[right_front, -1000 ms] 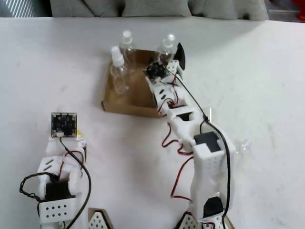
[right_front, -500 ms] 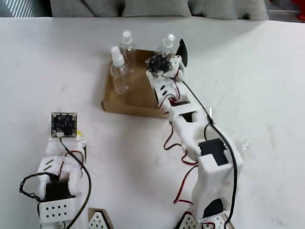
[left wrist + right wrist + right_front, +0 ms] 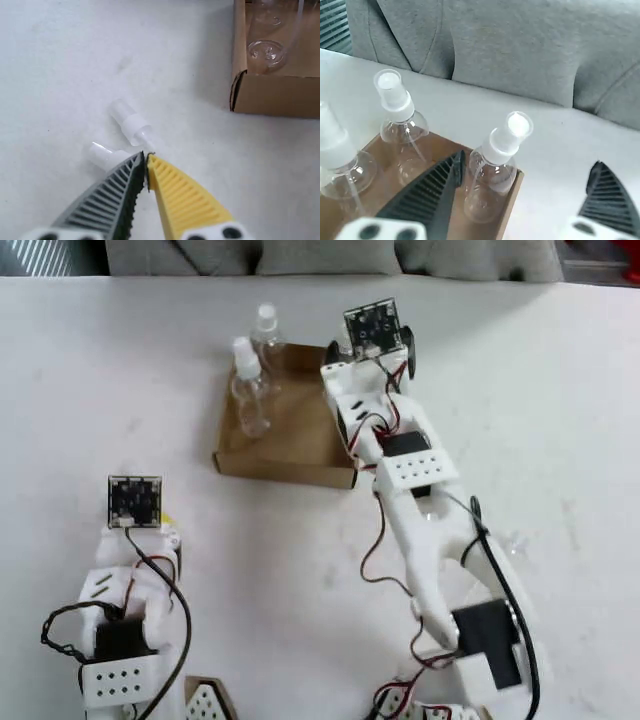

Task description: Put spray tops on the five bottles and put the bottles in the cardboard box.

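The cardboard box point(image 3: 285, 468) holds three clear bottles with white spray tops. Two of them point(image 3: 250, 390) point(image 3: 266, 332) stand along its far left side. In the right wrist view the third bottle point(image 3: 495, 172) stands in the box's point(image 3: 440, 142) far right corner, with my right gripper point(image 3: 527, 162) open just above and behind it, one black finger over the box and one outside. My left gripper point(image 3: 146, 159) is shut on nothing, its tips held above the table, over two loose spray tops point(image 3: 131, 122) point(image 3: 102, 152). The box corner point(image 3: 280, 95) lies beyond them.
A small clear item point(image 3: 515, 545) lies on the table to the right of the right arm. Grey cushions point(image 3: 520, 45) line the table's far edge. The left arm point(image 3: 125, 630) stays at the near left corner, with open white table around the box.
The right arm has stretched farther out over the box's far right corner, and its wrist now covers the third bottle in the high view. The left arm has not moved.
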Controlling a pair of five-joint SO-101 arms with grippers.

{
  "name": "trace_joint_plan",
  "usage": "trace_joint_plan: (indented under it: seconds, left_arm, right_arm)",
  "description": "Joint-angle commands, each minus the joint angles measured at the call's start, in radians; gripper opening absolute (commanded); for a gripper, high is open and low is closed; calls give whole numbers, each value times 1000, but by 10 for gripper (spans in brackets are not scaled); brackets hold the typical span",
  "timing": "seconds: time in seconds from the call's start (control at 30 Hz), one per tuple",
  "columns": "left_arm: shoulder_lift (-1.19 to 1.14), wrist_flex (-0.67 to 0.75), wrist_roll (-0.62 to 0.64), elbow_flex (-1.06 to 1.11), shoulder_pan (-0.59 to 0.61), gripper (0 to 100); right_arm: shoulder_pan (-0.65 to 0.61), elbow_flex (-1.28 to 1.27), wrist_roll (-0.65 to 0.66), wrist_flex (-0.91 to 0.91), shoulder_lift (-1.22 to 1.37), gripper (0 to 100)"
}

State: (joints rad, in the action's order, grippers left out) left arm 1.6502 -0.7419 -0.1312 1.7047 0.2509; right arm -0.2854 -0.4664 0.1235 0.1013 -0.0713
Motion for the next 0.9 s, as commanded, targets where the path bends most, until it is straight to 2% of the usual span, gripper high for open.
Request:
trace_joint_plan:
  seconds: [0.0, 0.27, 0.67, 0.77, 0.87]
  left_arm:
    - [7, 18, -8, -6, -10, 27]
    - [7, 18, -8, -6, -8, 25]
    - [7, 14, -8, -6, -8, 24]
    - [7, 14, -8, -6, -10, 24]
    - [7, 14, -8, -6, -10, 24]
  right_arm:
    - [13, 11, -97, 259, -191, 346]
    - [51, 12, -167, 869, -492, 344]
    - [371, 5, -172, 1486, -746, 343]
    - [424, -52, -71, 1572, -750, 334]
    - [490, -144, 61, 1581, -743, 256]
